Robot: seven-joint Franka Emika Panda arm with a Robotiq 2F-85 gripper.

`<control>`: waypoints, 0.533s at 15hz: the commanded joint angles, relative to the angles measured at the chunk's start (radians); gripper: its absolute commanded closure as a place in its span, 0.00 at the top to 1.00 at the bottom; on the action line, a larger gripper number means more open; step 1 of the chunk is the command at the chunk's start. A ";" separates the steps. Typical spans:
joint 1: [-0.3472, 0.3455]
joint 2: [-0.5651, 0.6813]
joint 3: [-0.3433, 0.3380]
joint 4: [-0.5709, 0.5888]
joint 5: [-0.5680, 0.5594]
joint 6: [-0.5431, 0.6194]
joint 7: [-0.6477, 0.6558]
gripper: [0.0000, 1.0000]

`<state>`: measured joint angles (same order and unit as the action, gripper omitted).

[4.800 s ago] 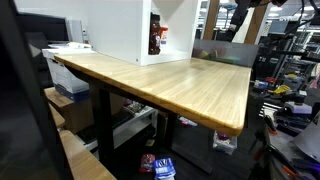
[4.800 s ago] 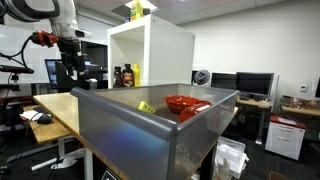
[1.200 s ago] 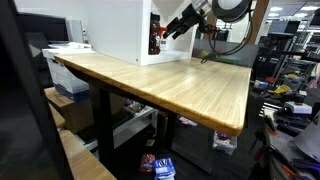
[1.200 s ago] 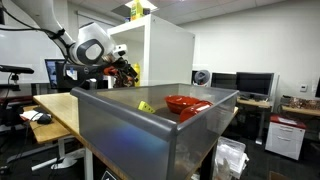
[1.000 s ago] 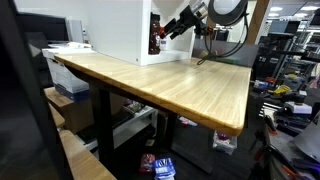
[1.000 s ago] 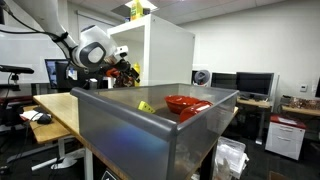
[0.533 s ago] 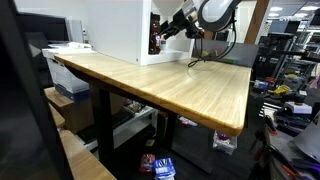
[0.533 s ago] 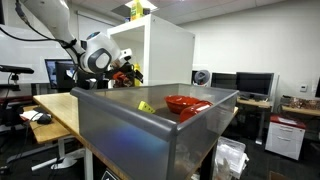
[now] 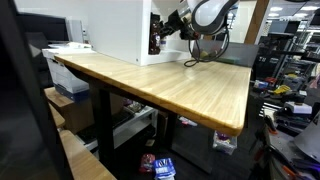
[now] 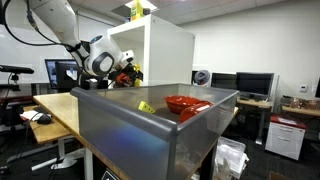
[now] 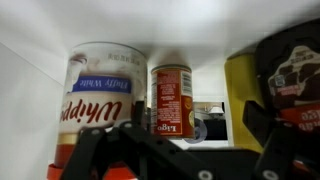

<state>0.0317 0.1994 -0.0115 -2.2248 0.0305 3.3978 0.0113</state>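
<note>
My gripper (image 11: 196, 138) is open, its two dark fingers spread wide at the bottom of the wrist view with nothing gripped between them. Straight ahead, inside a white shelf box, stands a red can (image 11: 172, 98). A white tub (image 11: 100, 100) labelled "Whip" stands to its left. A yellow bottle and a dark package with a label stand to its right. In both exterior views the gripper (image 9: 166, 24) (image 10: 127, 72) is at the open face of the white shelf box (image 9: 118, 30) (image 10: 165, 55), close to the items inside.
The shelf box stands at the back of a long wooden table (image 9: 170, 85). A grey metal bin (image 10: 150, 135) in the foreground holds a red bowl (image 10: 186, 103) and a small yellow object (image 10: 146, 106). Desks with monitors (image 10: 255, 85) and cluttered shelves (image 9: 290, 80) surround the table.
The arm has moved steadily toward the shelf box's opening. The gripper has stayed open.
</note>
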 commanded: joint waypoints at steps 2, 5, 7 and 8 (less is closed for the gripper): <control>0.018 0.057 -0.016 0.052 0.039 0.050 0.013 1.00; 0.030 0.077 -0.026 0.069 0.061 0.070 0.009 1.00; 0.036 0.084 -0.033 0.074 0.074 0.071 0.006 1.00; 0.039 0.088 -0.037 0.077 0.080 0.072 0.005 1.00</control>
<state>0.0485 0.2537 -0.0268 -2.1730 0.0742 3.4358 0.0114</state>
